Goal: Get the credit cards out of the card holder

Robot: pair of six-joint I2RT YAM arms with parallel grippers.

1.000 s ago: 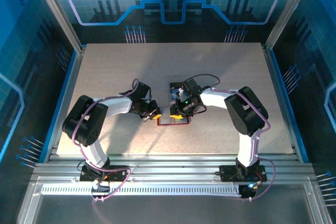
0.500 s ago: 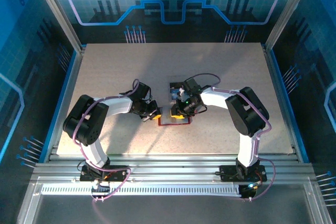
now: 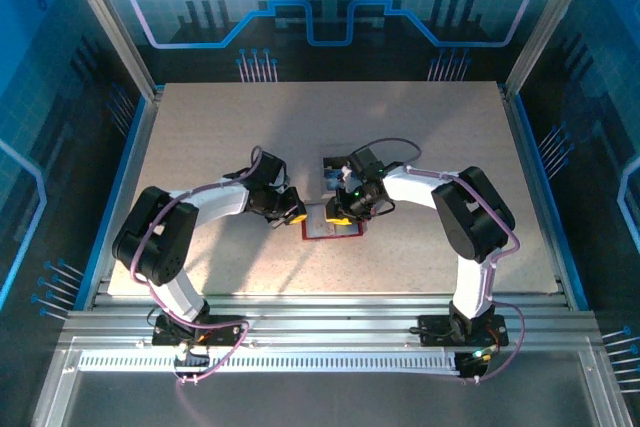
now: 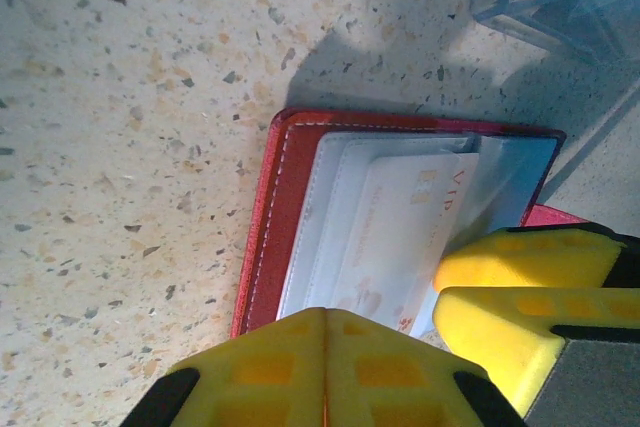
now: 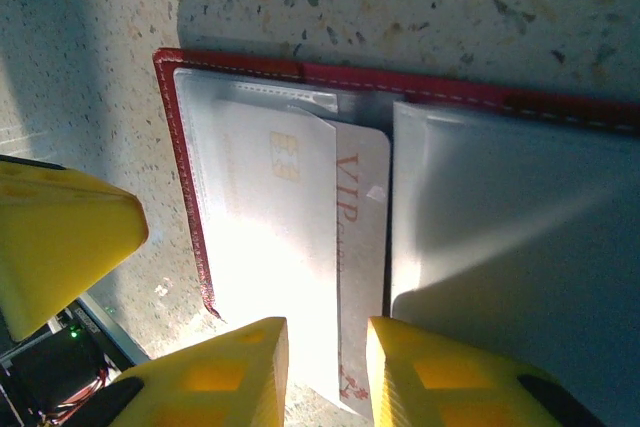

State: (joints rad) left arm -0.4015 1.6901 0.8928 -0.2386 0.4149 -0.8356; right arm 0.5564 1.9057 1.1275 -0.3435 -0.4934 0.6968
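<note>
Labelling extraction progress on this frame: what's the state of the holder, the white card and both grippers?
card holder: open, lying flat on the table, pockets up.
white VIP card: partly slid out of its pocket, one end tucked in, the other past the holder's edge.
left gripper: shut, at the holder's edge.
right gripper: slightly open, the card's free end between its fingers.

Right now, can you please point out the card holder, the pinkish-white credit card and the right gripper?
card holder point(image 5: 250, 65): right wrist view, on its red border.
pinkish-white credit card point(image 5: 347, 192): right wrist view, on the VIP print.
right gripper point(image 5: 327, 347): right wrist view, midway between its yellow fingertips.
</note>
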